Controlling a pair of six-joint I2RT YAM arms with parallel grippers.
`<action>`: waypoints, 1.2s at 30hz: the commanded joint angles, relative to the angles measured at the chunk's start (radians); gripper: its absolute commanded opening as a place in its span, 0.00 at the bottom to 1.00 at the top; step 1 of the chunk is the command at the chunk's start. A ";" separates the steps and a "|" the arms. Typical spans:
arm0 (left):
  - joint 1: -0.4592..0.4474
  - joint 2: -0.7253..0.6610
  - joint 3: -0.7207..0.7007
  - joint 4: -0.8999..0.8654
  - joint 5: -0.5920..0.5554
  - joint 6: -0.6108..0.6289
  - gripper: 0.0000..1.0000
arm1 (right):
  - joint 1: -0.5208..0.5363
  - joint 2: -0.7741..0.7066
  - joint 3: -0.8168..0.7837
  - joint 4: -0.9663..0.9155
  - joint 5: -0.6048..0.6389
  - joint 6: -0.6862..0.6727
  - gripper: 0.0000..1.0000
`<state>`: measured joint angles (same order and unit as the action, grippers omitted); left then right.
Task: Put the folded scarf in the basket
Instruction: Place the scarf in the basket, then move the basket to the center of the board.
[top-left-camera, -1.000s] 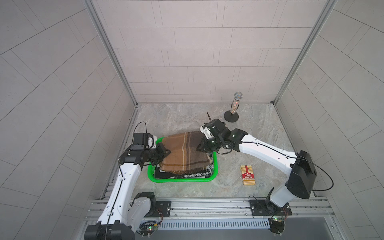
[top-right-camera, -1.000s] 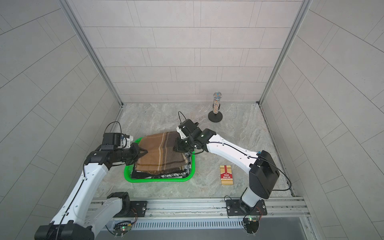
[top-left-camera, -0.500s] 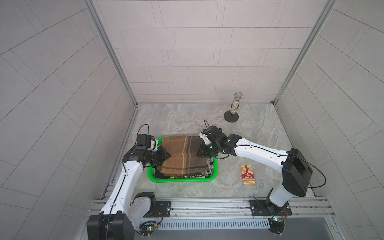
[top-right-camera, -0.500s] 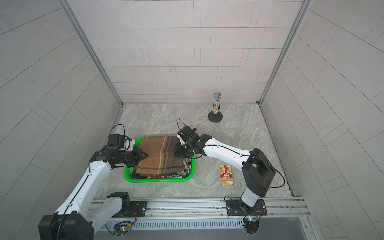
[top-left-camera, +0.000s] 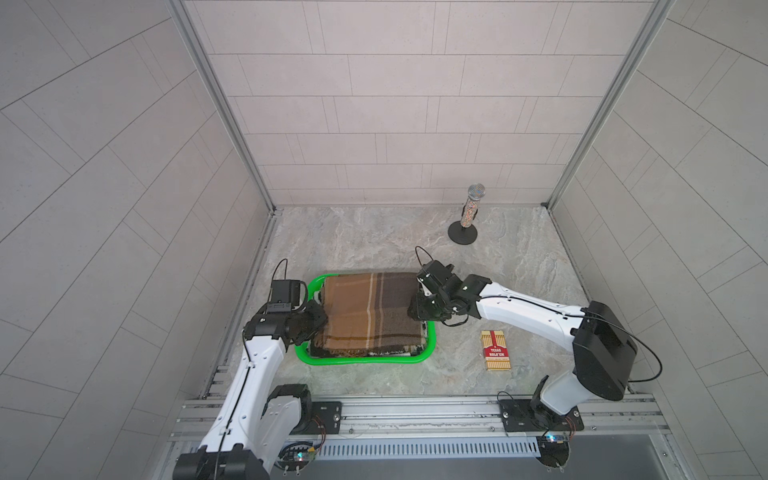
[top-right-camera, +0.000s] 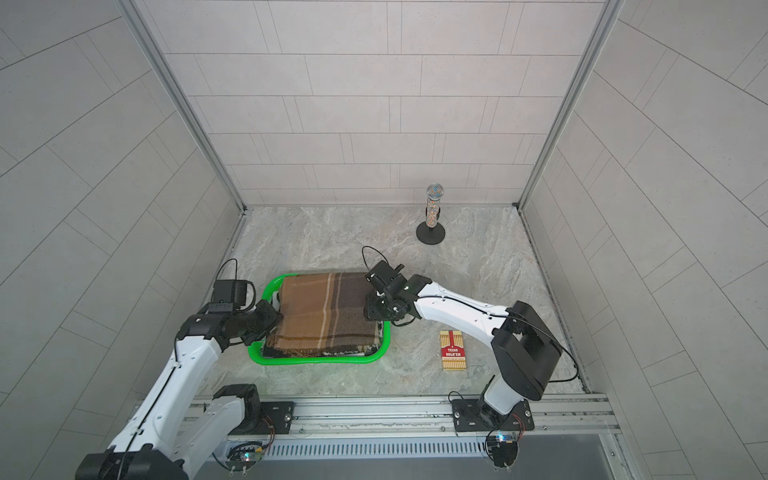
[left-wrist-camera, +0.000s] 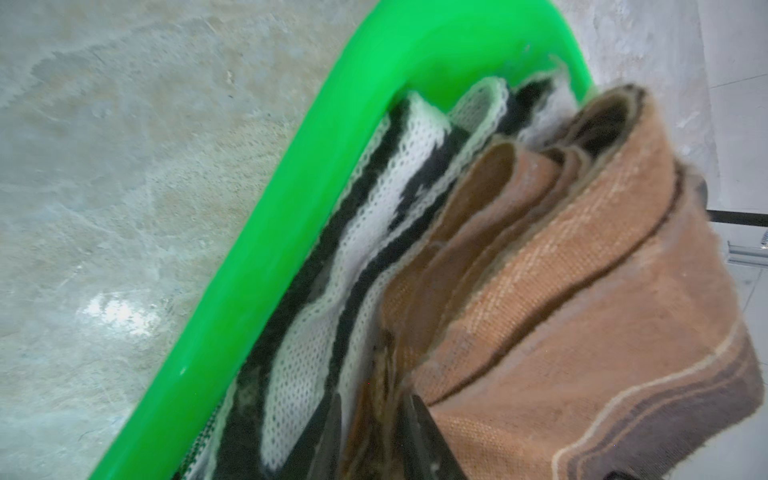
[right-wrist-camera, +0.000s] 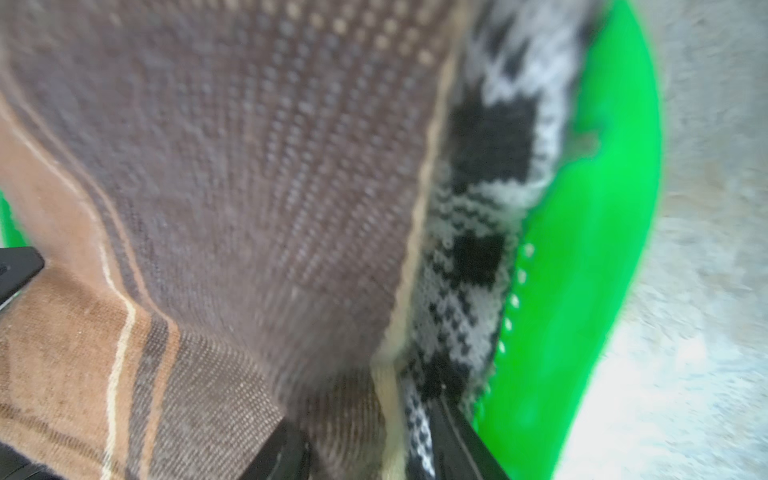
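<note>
Scarf (top-left-camera: 370, 316) in basket (top-left-camera: 361, 360) (marble floor (top-left-camera: 374, 245), tiled walls (top-left-camera: 395, 104)).

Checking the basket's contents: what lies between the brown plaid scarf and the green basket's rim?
A black-and-white knitted cloth lies there, under the scarf and against the rim of the basket; both wrist views show it.

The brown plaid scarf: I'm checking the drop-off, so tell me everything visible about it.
The brown plaid scarf is woven, woolly-looking, tan and grey-brown with cream and dark stripes. Folded in several layers, it lies flat in the green basket, atop a black-and-white knit, nearly filling it. The left gripper and right gripper each straddle an opposite edge.
</note>
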<state>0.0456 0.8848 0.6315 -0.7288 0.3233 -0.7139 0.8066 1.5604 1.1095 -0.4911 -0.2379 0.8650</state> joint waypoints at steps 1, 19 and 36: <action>0.008 0.020 -0.018 0.020 -0.059 -0.006 0.28 | -0.003 -0.019 -0.025 -0.034 0.054 -0.006 0.50; 0.005 0.049 0.098 0.015 0.082 -0.001 0.27 | -0.092 -0.120 -0.166 -0.005 0.052 -0.008 0.50; 0.069 0.313 0.326 0.080 0.121 0.095 0.51 | -0.279 -0.499 -0.092 -0.183 0.191 -0.155 1.00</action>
<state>0.0910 1.1587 0.9031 -0.6765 0.4484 -0.6632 0.5861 1.1015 0.9676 -0.5861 -0.1371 0.7742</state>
